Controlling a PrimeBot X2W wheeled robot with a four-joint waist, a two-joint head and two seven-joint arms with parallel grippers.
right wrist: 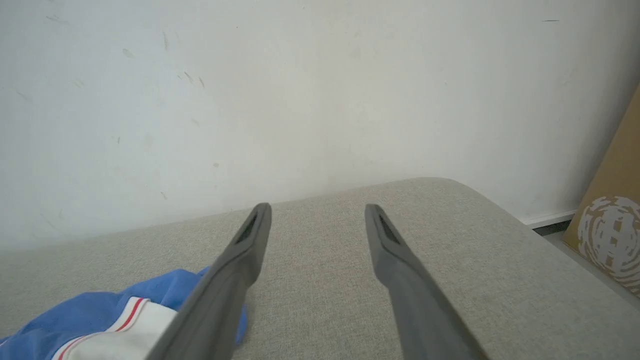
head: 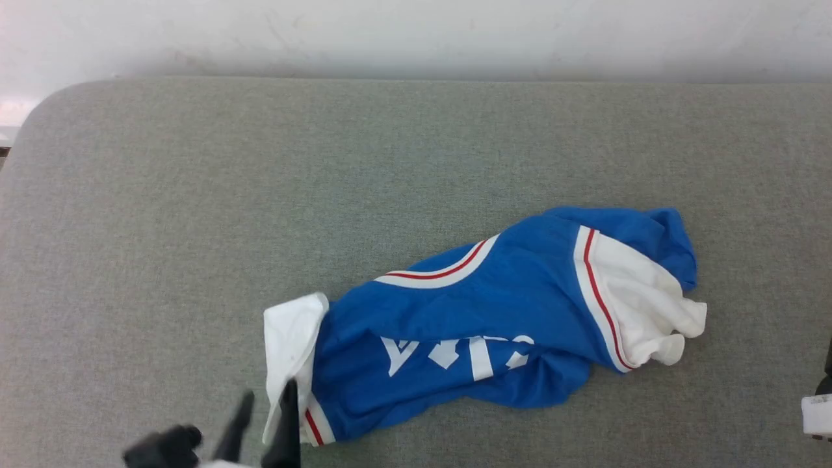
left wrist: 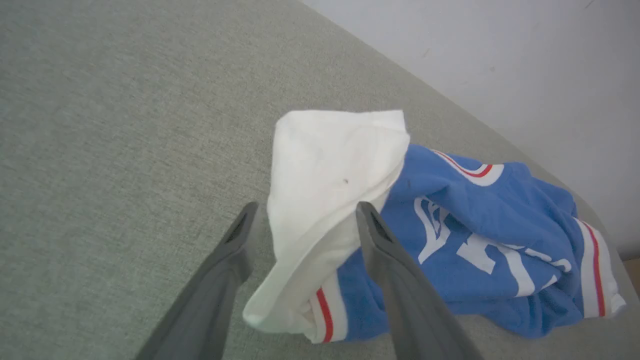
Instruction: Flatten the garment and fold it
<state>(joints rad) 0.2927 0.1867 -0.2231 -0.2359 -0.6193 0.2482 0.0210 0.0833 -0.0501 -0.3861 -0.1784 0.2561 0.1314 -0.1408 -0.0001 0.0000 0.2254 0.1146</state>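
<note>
The garment [head: 481, 305] lies crumpled on the grey padded surface, right of centre: royal blue, with white sleeves, red-and-white trim and white lettering partly folded under. My left gripper [head: 266, 398] is at the bottom edge of the head view, at the garment's near left end. In the left wrist view, the left gripper [left wrist: 306, 212] stands open, with the white sleeve [left wrist: 325, 170] lying between and beyond its fingers, not pinched. The right gripper [right wrist: 317, 210] is open and empty, above bare surface beside the garment's [right wrist: 100, 310] far end.
The grey padded surface [head: 195, 195] has rounded far corners and ends at a white wall [head: 416, 32]. A cardboard box [right wrist: 610, 220] leans off the surface's right end. A pale arm part [head: 818, 413] shows at the right edge of the head view.
</note>
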